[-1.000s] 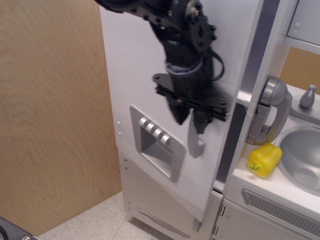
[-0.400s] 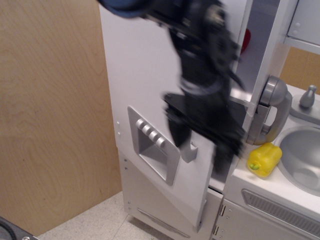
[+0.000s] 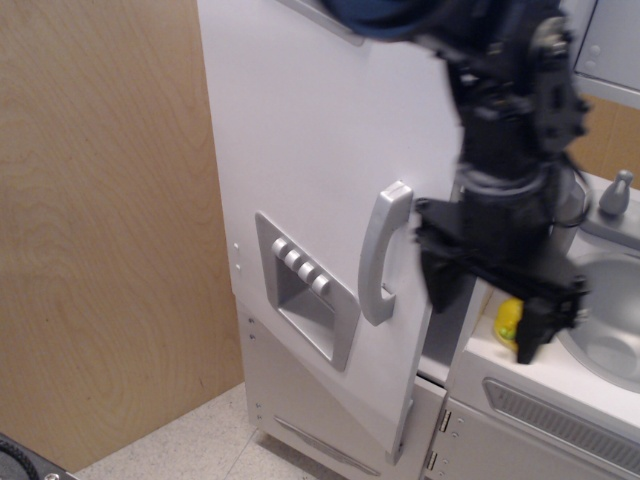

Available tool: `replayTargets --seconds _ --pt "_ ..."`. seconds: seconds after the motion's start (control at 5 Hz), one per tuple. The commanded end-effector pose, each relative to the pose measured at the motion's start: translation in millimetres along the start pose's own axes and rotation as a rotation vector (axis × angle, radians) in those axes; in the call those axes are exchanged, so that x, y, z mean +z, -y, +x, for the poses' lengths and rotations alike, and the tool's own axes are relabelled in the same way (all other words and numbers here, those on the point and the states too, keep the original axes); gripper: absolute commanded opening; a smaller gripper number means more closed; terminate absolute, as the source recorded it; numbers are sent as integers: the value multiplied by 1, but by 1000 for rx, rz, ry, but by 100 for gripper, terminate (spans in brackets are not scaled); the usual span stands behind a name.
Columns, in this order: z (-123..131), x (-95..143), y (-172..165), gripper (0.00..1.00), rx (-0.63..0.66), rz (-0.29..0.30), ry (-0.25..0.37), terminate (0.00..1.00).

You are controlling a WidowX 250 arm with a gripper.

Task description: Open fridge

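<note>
The tall white fridge door (image 3: pixel 300 150) stands ajar, its right edge swung out toward the camera. Its long silver vertical handle (image 3: pixel 381 255) is in full view with nothing on it. The grey four-button dispenser recess (image 3: pixel 305 290) sits to the handle's left. My black gripper (image 3: pixel 487 305) hangs to the right of the door's edge, in front of the gap, apart from the handle. Its fingers (image 3: pixel 440 285) point down, spread wide, with nothing between them. The arm hides the fridge's inside.
A yellow toy (image 3: pixel 508 322) lies on the white counter (image 3: pixel 520 365), mostly behind my gripper. A grey sink (image 3: pixel 610 325) and a grey tap knob (image 3: pixel 617 192) are at the right. A grey vent grille (image 3: pixel 560 420) and a lower white door (image 3: pixel 300 400) are below. A wooden wall (image 3: pixel 100 230) stands at the left.
My gripper has moved right and down, off the handle, to beside the door's edge. The handle is now uncovered. The door stays ajar.
</note>
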State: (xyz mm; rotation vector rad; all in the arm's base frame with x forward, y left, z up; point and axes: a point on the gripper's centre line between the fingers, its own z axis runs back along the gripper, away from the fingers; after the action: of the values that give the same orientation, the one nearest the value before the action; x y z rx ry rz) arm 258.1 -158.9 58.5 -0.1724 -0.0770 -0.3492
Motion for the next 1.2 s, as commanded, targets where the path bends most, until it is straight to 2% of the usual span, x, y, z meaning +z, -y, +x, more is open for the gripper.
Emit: replayTargets --seconds 0.0,0.2,0.4,0.6,0.8,1.0 --pt "47 2 13 100 -28 28 87 0" --pt "57 2 1 100 6 53 124 0" --pt "48 1 -15 100 43 113 121 0" --pt "41 16 -37 100 92 185 141 0" --pt "34 23 -55 100 130 209 144 0" --pt "18 27 -64 100 114 234 147 0"
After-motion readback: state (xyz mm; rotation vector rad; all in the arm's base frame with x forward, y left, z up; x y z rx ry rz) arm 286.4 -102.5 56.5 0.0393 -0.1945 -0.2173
